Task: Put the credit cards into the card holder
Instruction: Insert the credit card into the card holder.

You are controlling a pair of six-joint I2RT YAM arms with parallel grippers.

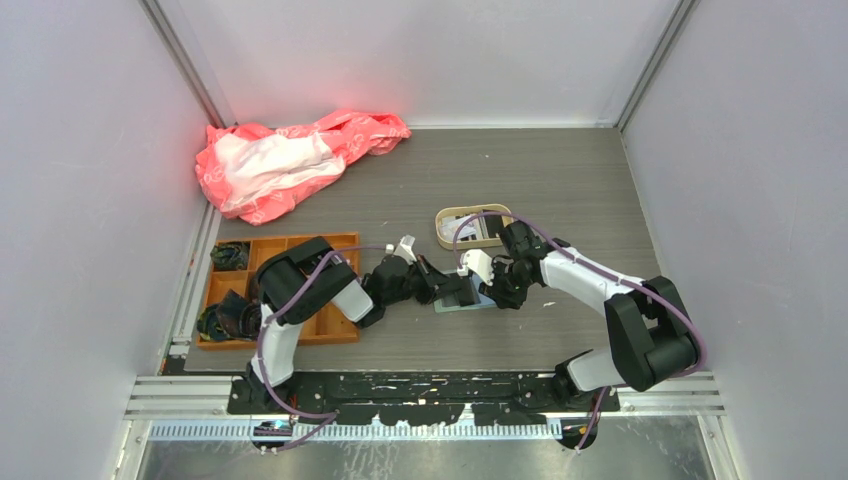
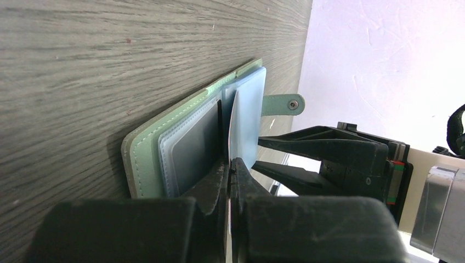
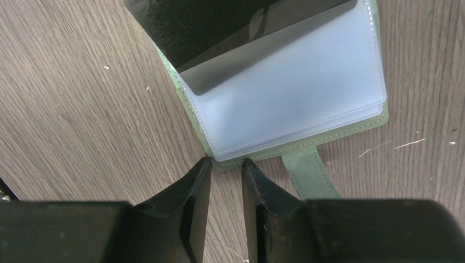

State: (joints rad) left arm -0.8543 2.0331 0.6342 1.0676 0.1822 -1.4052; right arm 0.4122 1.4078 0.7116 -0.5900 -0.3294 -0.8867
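Card holder [image 1: 462, 303] lay open and flat on the table [image 1: 560, 180], near the middle, between the two grippers. Green cover down, clear pockets facing up, snap strap [image 3: 307, 170] pointing toward the right arm.

Left gripper [image 2: 230, 161] was pinched fully together on a thin credit card [image 3: 247, 27]. In the left wrist view the card showed edge-on, running straight out from the fingertips to the holder between the grey pocket and the pale blue pocket. In the right wrist view the card was dark and glossy. Its leading corner sat under the clear front of the pale pocket, and the rest stuck out toward the left arm. The card was only partly in.

Right gripper [image 3: 225, 164] stood at a narrow gap and held nothing. Both fingertips [image 3: 200, 170] touched the holder's near green edge beside the strap, with bare wood showing between them.

Beige tray [image 1: 447, 216] sat just behind the holder, with flat dark and pale pieces inside that were too small to identify. Orange tray [image 1: 300, 240] was at the left, under the left arm. Pink bag [image 1: 290, 165] lay at the far left corner, well apart.
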